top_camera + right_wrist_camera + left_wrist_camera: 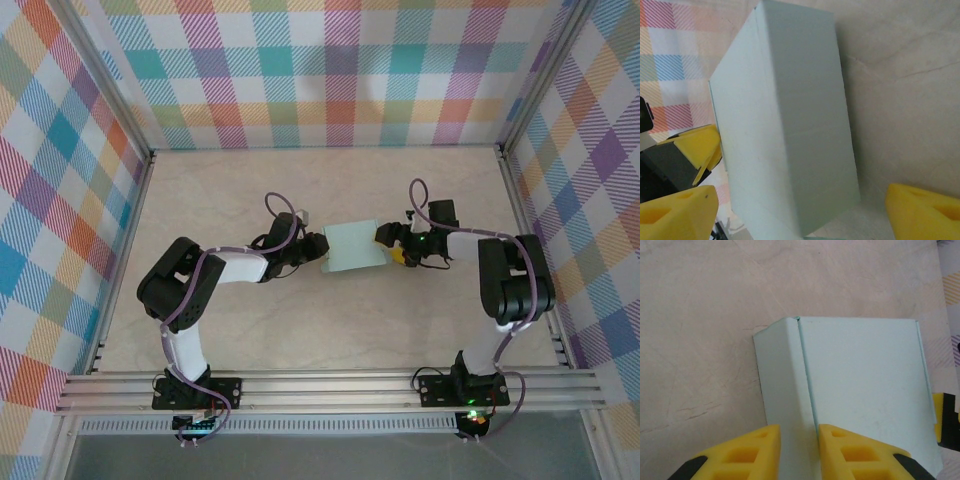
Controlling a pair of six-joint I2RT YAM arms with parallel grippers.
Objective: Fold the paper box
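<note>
**Box lies end to end between the two grippers**

Top external view: the pale mint-teal, thin-card paper box (352, 246) sits mid-table on the pale marbled tabletop (300, 330), a little skewed. The left gripper (320, 250) is at its left end and the right gripper (384, 238) at its right end, both up against the card. Neither arm is clearly nearer. The line from one gripper to the other runs along the box, left to right across the table.

Left wrist view: the box lies straight ahead of the left gripper's yellow fingers (757, 455), its length running away from them. A folded crease (805, 375) between the top face and a narrower side panel (782, 385) leads into the slim gap between the fingers. The jaws stand close together over the near edge. I cannot tell whether the pads are pinching the card or merely flanking the ridge.

Right wrist view: the right gripper's yellow fingers (677, 212) are spread wide, one on either side of the box's near end, with daylight on the far side. This gripper is open and holds nothing. The box again runs lengthways away from it.

In my judgement, any next fold turns on that shared axis, since each arm meets an end of the box rather than a long side.
</note>
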